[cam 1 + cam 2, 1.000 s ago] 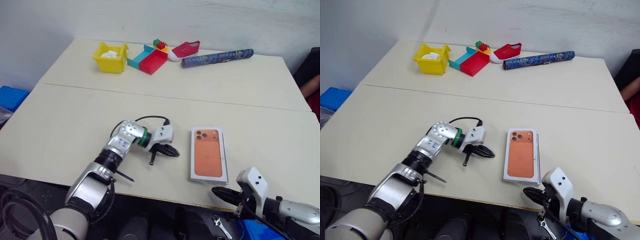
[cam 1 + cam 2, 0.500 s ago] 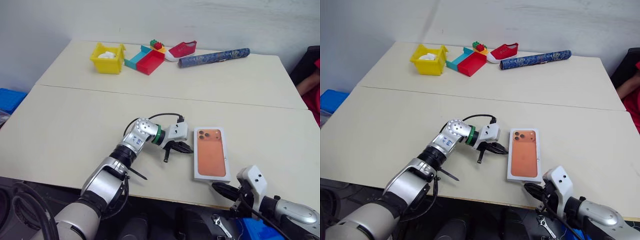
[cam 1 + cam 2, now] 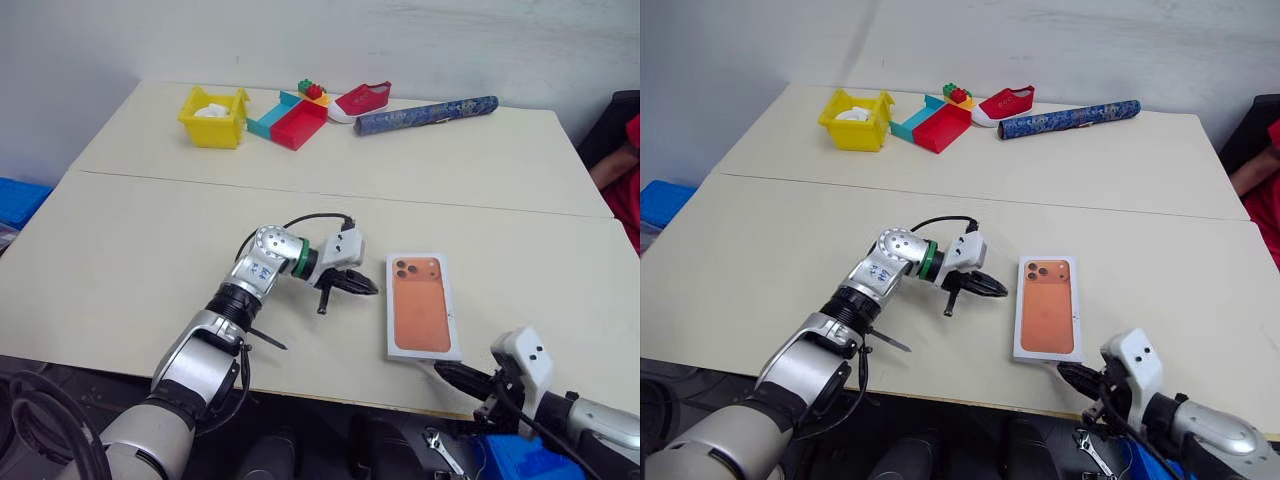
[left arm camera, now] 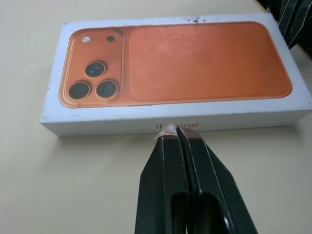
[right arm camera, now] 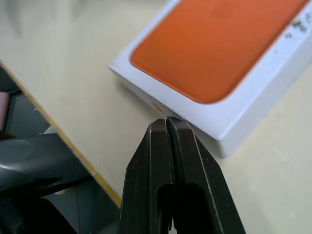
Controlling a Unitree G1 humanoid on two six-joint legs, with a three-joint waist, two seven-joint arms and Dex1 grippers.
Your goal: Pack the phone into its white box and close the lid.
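The white box (image 3: 423, 320) lies closed near the table's front edge. Its lid (image 4: 175, 68) sits on top and bears an orange phone image with three black lenses. The phone itself is hidden. My left gripper (image 3: 365, 288) is shut, empty and roughly level. Its tips point at the box's long left side, a short gap away, as the left wrist view shows (image 4: 170, 129). My right gripper (image 3: 445, 372) is shut and empty at the table's front edge, just off the box's near end. The right wrist view shows its tips (image 5: 167, 120) close to the box's near corner (image 5: 219, 48).
At the table's far side stand a yellow bin (image 3: 214, 115), a teal and red tray (image 3: 290, 120), toy bricks (image 3: 315, 91), a red shoe (image 3: 365, 98) and a blue patterned roll (image 3: 428, 113). A blue crate (image 3: 20, 195) is on the floor at left. A person's sleeve (image 3: 625, 150) shows at right.
The camera has shifted. My left gripper has moved right toward the box's side and risen a little. The box and the right gripper have moved a little to the right.
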